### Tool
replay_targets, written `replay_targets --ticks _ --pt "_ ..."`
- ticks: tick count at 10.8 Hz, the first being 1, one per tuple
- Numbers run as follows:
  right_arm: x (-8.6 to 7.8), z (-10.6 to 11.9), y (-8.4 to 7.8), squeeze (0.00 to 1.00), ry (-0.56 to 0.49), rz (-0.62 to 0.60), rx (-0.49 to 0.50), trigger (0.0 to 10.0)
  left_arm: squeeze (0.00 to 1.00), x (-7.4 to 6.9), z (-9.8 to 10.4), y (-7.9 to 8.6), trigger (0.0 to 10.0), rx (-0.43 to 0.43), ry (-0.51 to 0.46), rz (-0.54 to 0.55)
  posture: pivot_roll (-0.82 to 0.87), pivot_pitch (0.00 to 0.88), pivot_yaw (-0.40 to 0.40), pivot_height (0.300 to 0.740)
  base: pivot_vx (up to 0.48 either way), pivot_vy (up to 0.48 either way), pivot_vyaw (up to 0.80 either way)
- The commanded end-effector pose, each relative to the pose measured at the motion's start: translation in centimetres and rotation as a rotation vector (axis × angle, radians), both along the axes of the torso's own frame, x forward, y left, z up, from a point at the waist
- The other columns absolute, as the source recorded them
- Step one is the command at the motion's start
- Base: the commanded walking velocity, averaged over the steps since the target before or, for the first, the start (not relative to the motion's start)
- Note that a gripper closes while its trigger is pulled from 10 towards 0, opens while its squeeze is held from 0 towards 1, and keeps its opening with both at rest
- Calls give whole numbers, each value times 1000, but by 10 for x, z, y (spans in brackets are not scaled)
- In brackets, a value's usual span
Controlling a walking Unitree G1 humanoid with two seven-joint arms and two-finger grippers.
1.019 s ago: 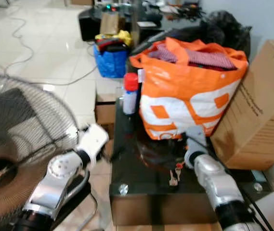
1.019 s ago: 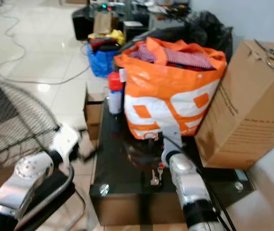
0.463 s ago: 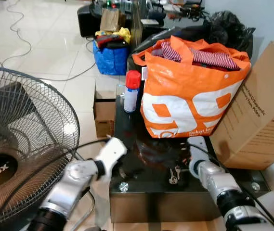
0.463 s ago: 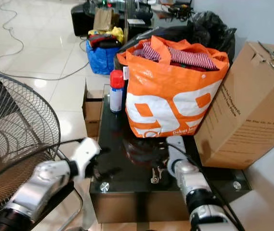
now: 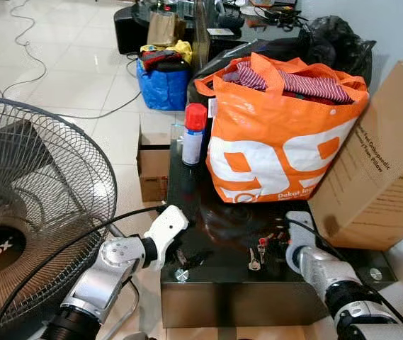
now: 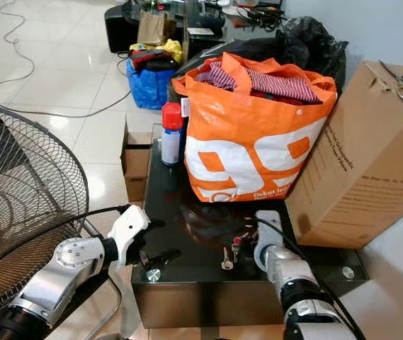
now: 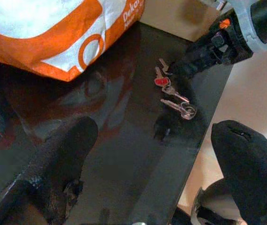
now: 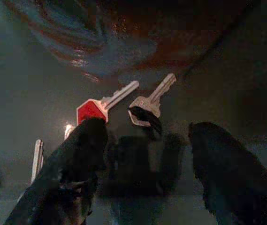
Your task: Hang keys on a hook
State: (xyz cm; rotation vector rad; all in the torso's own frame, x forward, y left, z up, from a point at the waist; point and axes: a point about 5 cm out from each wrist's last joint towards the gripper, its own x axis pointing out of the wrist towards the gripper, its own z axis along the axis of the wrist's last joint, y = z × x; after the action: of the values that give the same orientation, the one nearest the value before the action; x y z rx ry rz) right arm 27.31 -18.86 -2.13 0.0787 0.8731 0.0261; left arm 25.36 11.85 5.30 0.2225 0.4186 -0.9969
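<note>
Keys (image 5: 256,252) lie flat on the dark glass table (image 5: 208,273), near its front edge, at about 6 o'clock from the orange bag (image 5: 279,138). Loose bunch: one red-headed key (image 8: 92,110), a silver key (image 8: 148,103) beside it, more separate keys nearby. Not yet lifted.

Right gripper (image 8: 142,159) sits low over the bunch at the table's 5 o'clock corner, fingers spread, one finger (image 8: 74,154) touching or covering the red key head, the other to the far side of the silver key. Nothing gripped. Left gripper (image 7: 154,154) hovers at the table's 7 o'clock corner, fingers wide apart, holding nothing, aimed toward the keys.

No hook can be made out in these frames, so the hang step looks well off; the current step reads as the pick.

Risks, as judgement:
- Keys are thin and flat on slick glass, so closing the fingers may skate them sideways instead of pinching.
- The bunch is near the front edge, and a push toward 6 o'clock could drop it off the table.
- Grabbing one blade only leaves the rest on the table, and it may slip out in transit.
- Spray can (image 5: 193,134) at 11 o'clock and cardboard box (image 5: 378,163) at 3 o'clock are apart, so bump risk is low.
</note>
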Motion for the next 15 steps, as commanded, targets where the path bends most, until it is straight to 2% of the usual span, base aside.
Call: replay_targets --ticks 1,3,6,12,13,15 --pt "4 4 -2 0 -19 -22 26 0 0 3 4 -3 10000 -8 -18 -18 -95 0 -103 740 0 0 0" --pt "1 -1 2 0 -11 -26 48 0 0 4 5 -1 10000 -8 -19 -14 -87 0 -104 740 0 0 0" --pt "8 2 3 0 -53 -87 73 0 0 4 7 2 10000 -2 -24 -15 -81 0 -99 740 0 0 0" --pt "3 -4 6 0 -18 -90 53 0 0 5 8 2 10000 -2 -27 -14 -74 0 -103 740 0 0 0" --pt "5 -1 8 0 -39 -56 119 0 0 6 8 2 10000 -2 -28 -14 -76 0 -102 740 0 0 0" --pt "4 -1 8 0 -38 -31 143 0 0 7 8 0 10000 -3 -31 -14 -79 0 -102 740 0 0 0"
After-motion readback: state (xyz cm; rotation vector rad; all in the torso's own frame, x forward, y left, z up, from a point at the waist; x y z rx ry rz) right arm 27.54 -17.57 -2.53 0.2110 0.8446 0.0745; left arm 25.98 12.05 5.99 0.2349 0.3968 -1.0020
